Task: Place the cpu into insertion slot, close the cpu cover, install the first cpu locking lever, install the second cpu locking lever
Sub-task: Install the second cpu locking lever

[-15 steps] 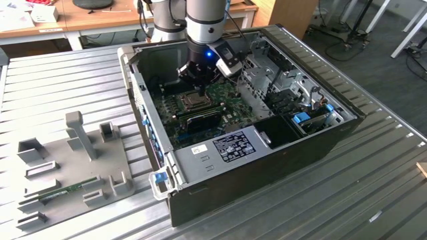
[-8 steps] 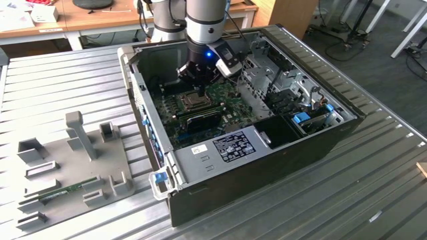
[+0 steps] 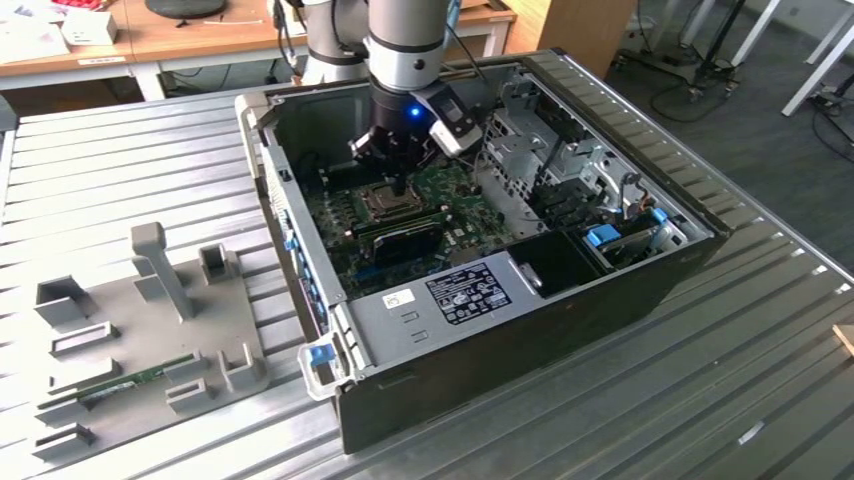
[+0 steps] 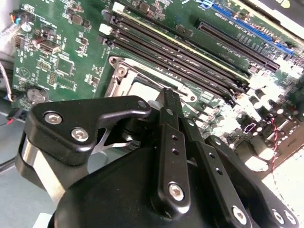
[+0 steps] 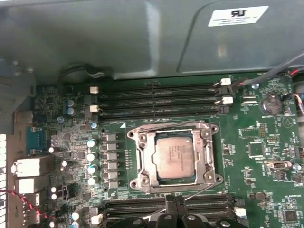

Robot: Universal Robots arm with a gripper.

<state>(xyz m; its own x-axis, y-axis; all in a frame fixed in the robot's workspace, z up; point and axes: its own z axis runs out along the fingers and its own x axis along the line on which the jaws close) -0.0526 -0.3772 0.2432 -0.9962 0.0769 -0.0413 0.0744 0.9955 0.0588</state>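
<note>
Two fingers (image 5: 169, 212) of my gripper (image 5: 176, 203) sit pressed together in the first wrist view, nothing between them that I can see, tips hovering just beside the near edge of the insertion slot (image 5: 142, 187). From the exterior view the gripper (image 3: 396, 182) hangs right over the socket inside the open computer case.

Next out, a thin wire arm (image 5: 199, 191) crosses at a slant by the fingertips. I take it for a locking lever standing unlatched, though it's too fine to be sure.

Beyond that, the cpu (image 5: 175, 158) lies flat in the slot, and the cpu cover (image 5: 147, 156) looks folded down around it.

Risks as I read them: closed tips this close could slide off that wire and rake the green motherboard (image 5: 266, 190), or push the lever sideways instead of under its hook. If the cover isn't fully seated, forcing a lever could tilt the cpu on its contacts.

Further off, the memory slots (image 5: 156, 99) and the grey case wall (image 5: 118, 38) leave little room.
</note>
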